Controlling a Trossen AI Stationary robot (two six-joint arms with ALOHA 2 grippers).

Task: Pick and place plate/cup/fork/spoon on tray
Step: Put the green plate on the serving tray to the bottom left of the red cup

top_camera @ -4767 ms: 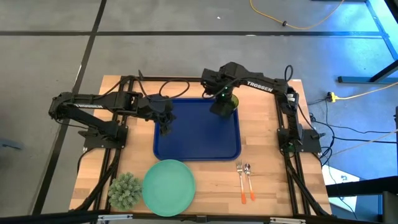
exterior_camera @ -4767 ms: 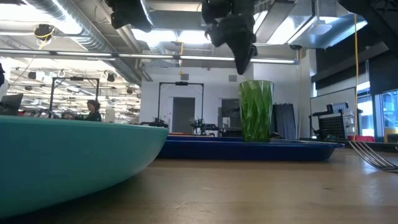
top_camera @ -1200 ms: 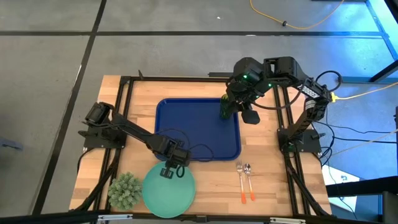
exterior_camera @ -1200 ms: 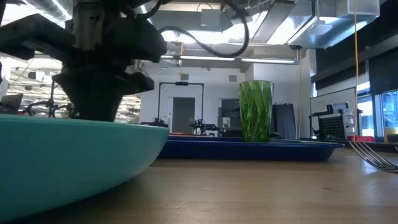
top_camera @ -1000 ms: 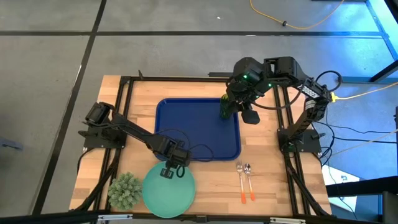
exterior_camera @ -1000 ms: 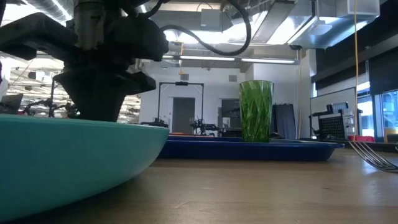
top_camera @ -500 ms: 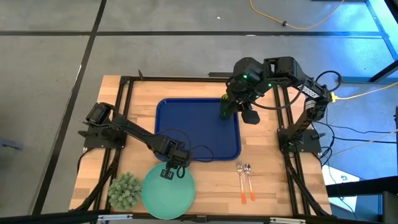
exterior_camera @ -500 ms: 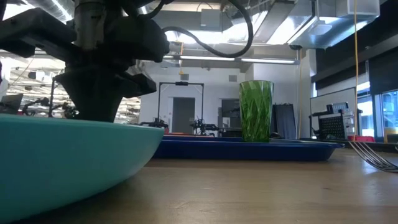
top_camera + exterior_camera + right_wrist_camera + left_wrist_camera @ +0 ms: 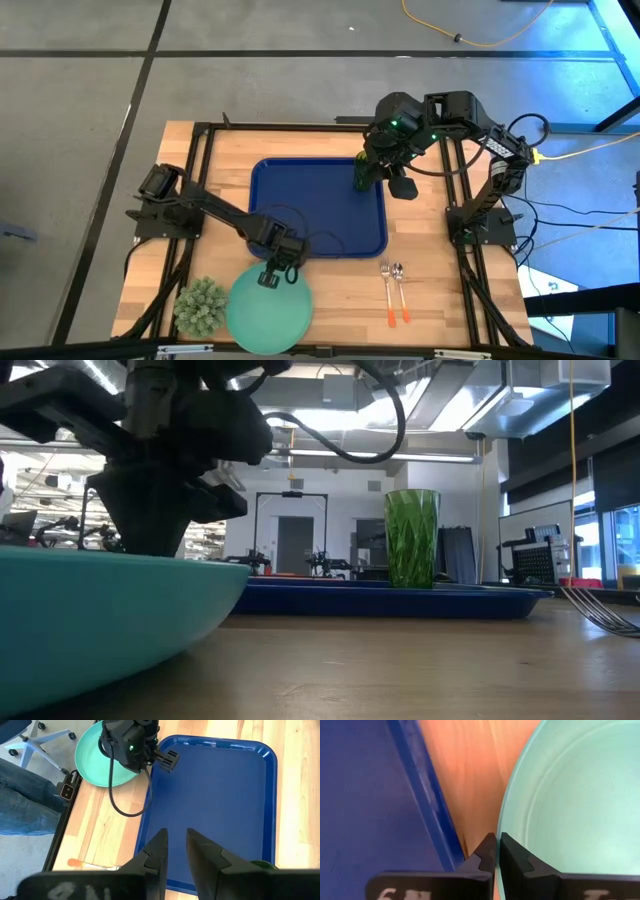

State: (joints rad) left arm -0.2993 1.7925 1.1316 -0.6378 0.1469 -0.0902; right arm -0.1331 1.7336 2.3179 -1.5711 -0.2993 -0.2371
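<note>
Left hand (image 9: 272,275) clamped on tray-side rim of plate (image 9: 265,312), fingers (image 9: 496,851) pinching the thin edge, just off the tray's (image 9: 318,245) front-left corner. Plate lying on worktop (image 9: 430,280) in front of tray, partly overhanging the worktop's front edge; in low view, tray-side rim looks lifted, but hard to be sure. Cup (image 9: 366,170) standing upright inside tray at back-right corner. Right hand (image 9: 385,180) hovering just beside cup, at tray's back-right edge, fingers parted and holding nothing. Fork (image 9: 386,290) and spoon (image 9: 400,292) side by side on worktop, off tray's front-right corner, untouched. Spiky plant (image 9: 200,305) just left of plate, well off tray's front-left corner.

Risks, judged from here:
- Grip only on a narrow bit of rim; plate likely to pivot or slip out once lifted, dropping onto worktop or off the front edge.
- Low carry could catch plate's leading edge on tray's raised rim and shove tray, maybe tipping cup.
- Swing toward tray's left side could brush plant.
- Plate set too far back could hit cup; needs landing in front half of tray.
- 2 arms close over tray, collision possible if right arm moves in.
</note>
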